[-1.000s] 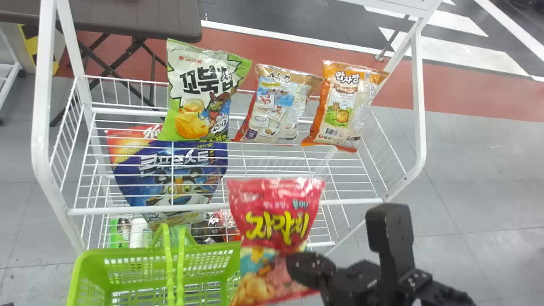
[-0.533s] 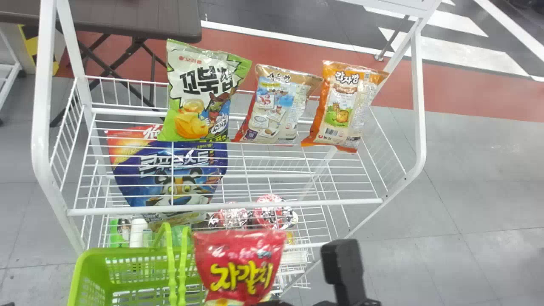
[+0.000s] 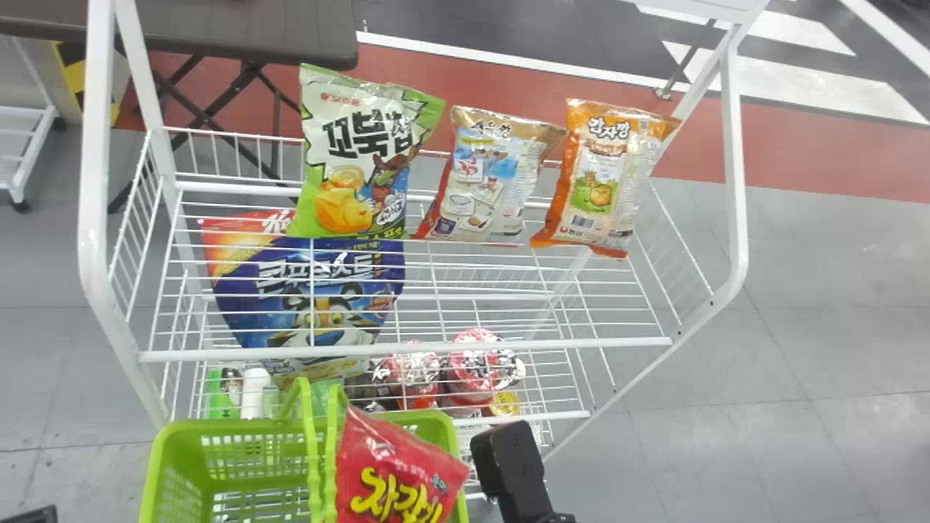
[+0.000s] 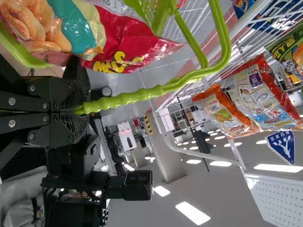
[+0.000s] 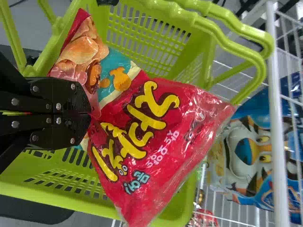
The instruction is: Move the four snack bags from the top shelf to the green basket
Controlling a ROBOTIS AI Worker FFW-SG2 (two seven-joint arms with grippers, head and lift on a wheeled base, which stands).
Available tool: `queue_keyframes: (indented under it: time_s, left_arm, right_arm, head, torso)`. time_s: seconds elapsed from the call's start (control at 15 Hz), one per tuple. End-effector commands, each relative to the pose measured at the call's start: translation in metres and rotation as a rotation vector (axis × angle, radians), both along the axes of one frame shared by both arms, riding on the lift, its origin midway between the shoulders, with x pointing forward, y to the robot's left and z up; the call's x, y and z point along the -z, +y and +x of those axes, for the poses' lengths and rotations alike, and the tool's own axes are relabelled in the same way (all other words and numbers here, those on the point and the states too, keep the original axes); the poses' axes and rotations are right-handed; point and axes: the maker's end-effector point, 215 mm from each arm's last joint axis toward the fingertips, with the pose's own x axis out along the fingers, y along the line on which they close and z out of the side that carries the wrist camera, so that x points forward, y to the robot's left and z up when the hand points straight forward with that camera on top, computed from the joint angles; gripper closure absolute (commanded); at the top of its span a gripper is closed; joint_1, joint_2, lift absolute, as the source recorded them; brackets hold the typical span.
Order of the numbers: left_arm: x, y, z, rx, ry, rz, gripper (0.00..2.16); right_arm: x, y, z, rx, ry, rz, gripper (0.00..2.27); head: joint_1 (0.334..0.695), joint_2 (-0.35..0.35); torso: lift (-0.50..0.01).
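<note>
My right gripper [image 3: 508, 465] is over the right part of the green basket [image 3: 301, 428], at the bottom of the head view. In the right wrist view the right gripper [image 5: 89, 113] is shut on the red snack bag [image 5: 147, 123], which hangs tilted across the basket opening. Part of my left arm's gripper [image 3: 33, 514] shows at the bottom left corner; in the left wrist view the left gripper [image 4: 79, 111] is shut on the basket's green handle [image 4: 137, 96]. On the top shelf stand a green-and-white bag [image 3: 356, 152], a tan-topped bag [image 3: 487, 178] and an orange bag [image 3: 607, 178].
The white wire rack [image 3: 407, 349] rises just behind the basket, its front rail close to the handles. Lower down in it are a blue cereal bag [image 3: 312, 298], red-and-white packs [image 3: 476, 367] and bottles [image 3: 254, 392]. A dark table [image 3: 240, 33] stands behind at left.
The right gripper has carried the red bag leftward and down from in front of the rack to over the basket, and the bag has tilted. The rack and basket have shifted slightly right in the head view.
</note>
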Motion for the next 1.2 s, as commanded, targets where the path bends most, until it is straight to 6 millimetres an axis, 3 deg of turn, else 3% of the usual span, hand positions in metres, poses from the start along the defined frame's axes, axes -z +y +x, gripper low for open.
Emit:
queue_keyframes:
  time_s: [0.0,0.13,0.27,0.33,0.4,0.47,0.6,0.8,0.93,1.13]
  left_arm:
    - [0.0,0.0,0.0,0.0,-0.001,0.002,1.58]
    - [-0.003,-0.002,0.001,0.002,-0.007,0.0,1.58]
    - [-0.004,-0.003,0.001,0.006,-0.011,0.0,1.58]
    - [-0.003,-0.003,0.0,0.007,-0.009,0.002,1.58]
    - [-0.004,-0.004,-0.001,0.007,-0.009,0.001,1.58]
    - [-0.003,-0.002,0.0,0.007,-0.009,0.004,1.58]
    - [-0.003,-0.002,-0.002,0.006,-0.007,0.004,1.58]
    - [-0.002,-0.003,-0.002,0.007,-0.006,0.003,1.58]
    - [-0.002,-0.004,-0.002,0.007,-0.005,0.003,1.58]
    - [-0.001,-0.008,-0.005,0.018,-0.004,0.008,1.58]
  right_arm:
    - [0.007,0.0,-0.019,-0.028,0.063,-0.033,2.25]
    - [0.005,0.006,-0.019,-0.041,0.052,-0.024,2.25]
    - [0.003,0.01,-0.002,-0.035,0.001,-0.022,2.2]
    - [0.003,0.011,0.008,-0.033,-0.03,-0.028,1.56]
    - [0.003,0.011,0.02,-0.033,-0.072,-0.03,0.37]
    - [-0.002,0.012,0.037,-0.032,-0.142,-0.026,0.0]
    - [-0.022,0.018,0.067,-0.032,-0.301,0.002,0.02]
    - [-0.049,0.019,0.096,-0.017,-0.451,0.029,0.05]
    - [-0.082,0.008,0.147,0.031,-0.664,-0.009,0.05]
    - [-0.113,0.005,0.232,0.119,-0.866,-0.032,0.08]
  head:
    - [0.695,-0.301]
    - [0.695,-0.318]
    - [0.695,-0.317]
    - [0.695,-0.308]
    - [0.695,-0.301]
    - [0.695,-0.294]
    - [0.695,-0.271]
    - [0.695,-0.21]
    - [0.695,-0.203]
    - [0.695,-0.21]
  torso:
    - [0.0]
    - [0.0]
    - [0.0]
    - [0.0]
    - [0.0]
    - [0.0]
    - [0.0]
    - [0.0]
    - [0.0]
    - [0.0]
